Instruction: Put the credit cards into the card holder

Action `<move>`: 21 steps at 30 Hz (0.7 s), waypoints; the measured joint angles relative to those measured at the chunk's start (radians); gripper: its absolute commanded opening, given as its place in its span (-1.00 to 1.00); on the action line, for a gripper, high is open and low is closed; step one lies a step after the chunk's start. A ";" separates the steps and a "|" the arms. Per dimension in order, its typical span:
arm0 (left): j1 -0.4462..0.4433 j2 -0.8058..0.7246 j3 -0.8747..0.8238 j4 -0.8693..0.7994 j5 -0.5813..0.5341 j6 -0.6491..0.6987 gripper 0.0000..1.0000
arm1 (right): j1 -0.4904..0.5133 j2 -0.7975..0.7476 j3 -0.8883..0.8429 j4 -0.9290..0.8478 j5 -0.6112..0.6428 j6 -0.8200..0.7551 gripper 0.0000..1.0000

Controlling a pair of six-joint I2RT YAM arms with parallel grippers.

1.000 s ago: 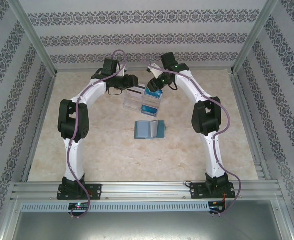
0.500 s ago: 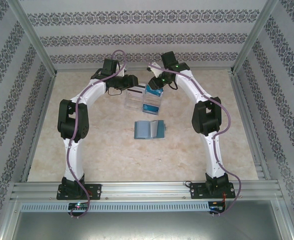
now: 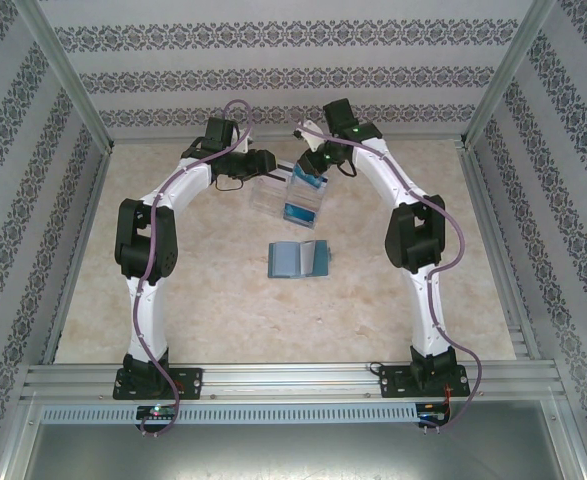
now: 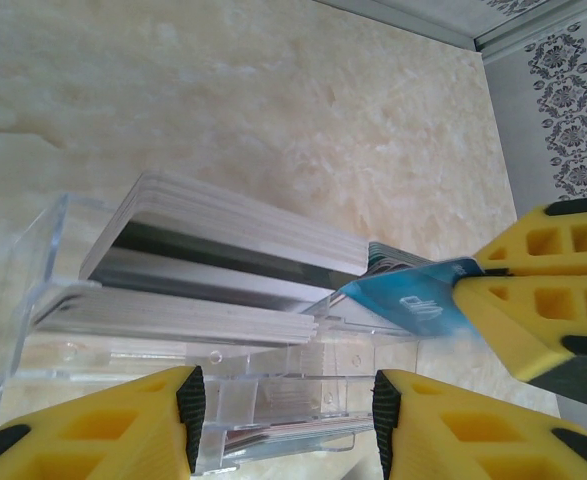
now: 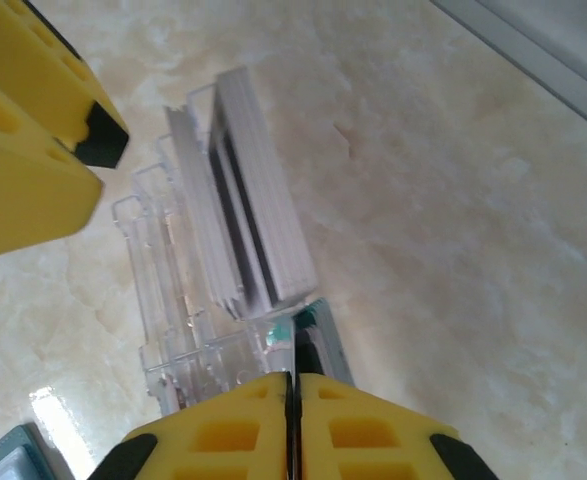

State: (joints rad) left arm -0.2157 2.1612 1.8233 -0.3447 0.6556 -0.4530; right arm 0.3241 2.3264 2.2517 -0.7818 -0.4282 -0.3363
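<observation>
Your right gripper (image 4: 473, 290) has its jaws pinched tight on a bright blue plastic card (image 4: 403, 305) at the clear compartmented plastic tray (image 3: 285, 195). The left gripper (image 4: 283, 405) hovers with jaws half open beside that tray, gripping nothing. The teal-blue folding card holder (image 3: 299, 259) lies open on the bench (image 3: 223, 300), near the tray.

Both arms arch up from their bases and bend inward toward each other at the far side. The left end effector (image 4: 285, 420) has its yellow fingers parted. The right end effector (image 5: 291, 400) has its fingers pressed together on a blue card (image 4: 413, 305).
</observation>
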 measured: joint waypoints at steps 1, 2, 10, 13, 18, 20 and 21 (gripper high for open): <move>0.000 0.000 0.000 0.000 0.000 0.000 0.00 | -0.001 -0.005 0.000 0.000 -0.004 0.001 -0.81; 0.000 0.000 0.000 0.000 0.000 0.000 0.00 | -0.001 -0.009 0.000 0.001 -0.009 0.001 -0.82; 0.000 0.000 -0.002 0.000 0.005 0.000 0.00 | -0.035 -0.018 0.000 0.001 -0.102 0.047 -0.87; 0.000 -0.001 -0.014 0.002 0.015 -0.001 0.00 | -0.058 -0.023 -0.001 0.013 -0.176 0.097 -0.90; 0.000 -0.047 -0.129 0.048 0.038 -0.027 0.00 | -0.086 -0.130 -0.150 0.102 -0.289 0.233 -0.93; 0.000 -0.100 -0.213 0.085 0.045 -0.046 -0.01 | -0.092 -0.225 -0.282 0.174 -0.327 0.311 -0.94; 0.000 -0.126 -0.254 0.105 0.049 -0.056 -0.01 | -0.092 -0.281 -0.361 0.215 -0.344 0.359 -0.94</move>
State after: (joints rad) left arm -0.2157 2.0354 1.5696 -0.2398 0.7044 -0.5087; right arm 0.2317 2.0453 1.8904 -0.5671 -0.7727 0.0227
